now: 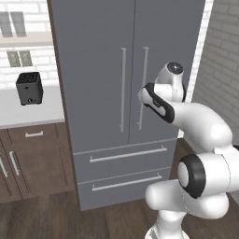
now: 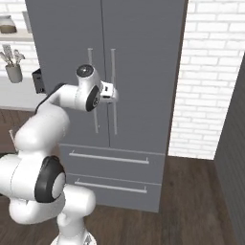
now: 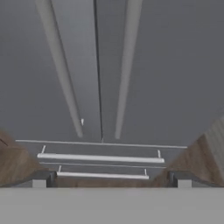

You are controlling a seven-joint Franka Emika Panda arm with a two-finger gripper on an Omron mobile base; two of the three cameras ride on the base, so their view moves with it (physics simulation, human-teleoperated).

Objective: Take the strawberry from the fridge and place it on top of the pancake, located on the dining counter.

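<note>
Evidently the job is at its very beginning, because the tall matte grey French-door fridge (image 1: pixel 107 70) has both doors shut, so the strawberry, judged to be inside it, is hidden behind them, and the pancake and dining counter cannot be located from this spot. The white arm reaches forward with its gripper (image 2: pixel 115 93) tilted downward at about mid-height of the doors, close in front of the two long vertical silver bar handles (image 1: pixel 123 88) that flank the centre seam; that posture suits hooking a bar and swinging a door outward, which I take to be the step in hand. In the hand view the jaws stand spread as wide as they go with nothing between them, the two dark tips at five and seven o'clock, and the seam runs up toward twelve o'clock with one bar on either side, so the hand is roughly centred and has not yet committed to a door. Below the doors lie two lower drawers with horizontal bar pulls (image 1: pixel 128 155), which need not be touched. At nine o'clock in the left base view a small black boxy appliance (image 1: pixel 29 87) sits on the pale tabletop (image 1: pixel 28 114) of the dark brown wood base cabinets, well apart from the arm.
</note>
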